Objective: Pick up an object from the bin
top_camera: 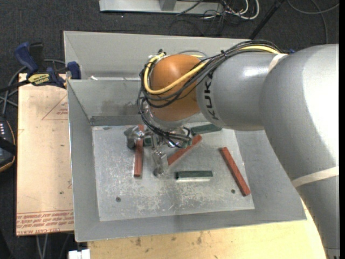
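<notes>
Conceivably the gripper (154, 159), jaw opening impossible to tell, stood between the left red-brown stick (138, 163) and the slanted red-brown stick (183, 151) and might have caught both or neither.

You'll find a dark green bar (193, 174) lying mid-floor in the bin (161, 198), and a red-brown stick (234, 171) slanting near its right edge.

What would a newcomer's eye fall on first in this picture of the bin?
First, the big silver arm with its orange wrist cover, reaching from the right over the middle of the grey bin. Under it the gripper hangs low between a left red-brown bar and a slanted red-brown bar. A dark green bar and a third red-brown bar lie further right on the floor.
</notes>
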`<action>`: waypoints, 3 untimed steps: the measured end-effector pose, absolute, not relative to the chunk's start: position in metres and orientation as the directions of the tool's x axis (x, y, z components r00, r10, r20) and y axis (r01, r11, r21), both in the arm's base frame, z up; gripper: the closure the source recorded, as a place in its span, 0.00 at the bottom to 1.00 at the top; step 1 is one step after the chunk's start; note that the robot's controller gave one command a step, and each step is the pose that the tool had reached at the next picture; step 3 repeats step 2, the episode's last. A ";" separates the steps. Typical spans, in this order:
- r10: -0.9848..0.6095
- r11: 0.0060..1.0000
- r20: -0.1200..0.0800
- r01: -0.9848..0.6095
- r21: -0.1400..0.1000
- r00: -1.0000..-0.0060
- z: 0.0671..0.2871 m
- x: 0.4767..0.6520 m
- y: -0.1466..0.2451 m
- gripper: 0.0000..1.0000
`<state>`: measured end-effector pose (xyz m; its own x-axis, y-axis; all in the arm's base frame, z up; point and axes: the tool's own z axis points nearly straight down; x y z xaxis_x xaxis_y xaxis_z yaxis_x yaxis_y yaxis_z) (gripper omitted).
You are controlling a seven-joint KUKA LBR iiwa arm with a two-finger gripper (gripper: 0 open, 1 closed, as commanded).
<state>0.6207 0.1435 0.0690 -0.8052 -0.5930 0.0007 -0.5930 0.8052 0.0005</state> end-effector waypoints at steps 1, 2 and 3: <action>-0.594 0.805 -0.003 -0.594 0.001 -0.805 0.071 0.622 0.145 1.00; -0.581 0.814 -0.012 -0.581 -0.004 -0.814 0.218 0.611 0.131 1.00; -0.581 0.814 -0.012 -0.581 -0.004 -0.814 0.218 0.611 0.131 1.00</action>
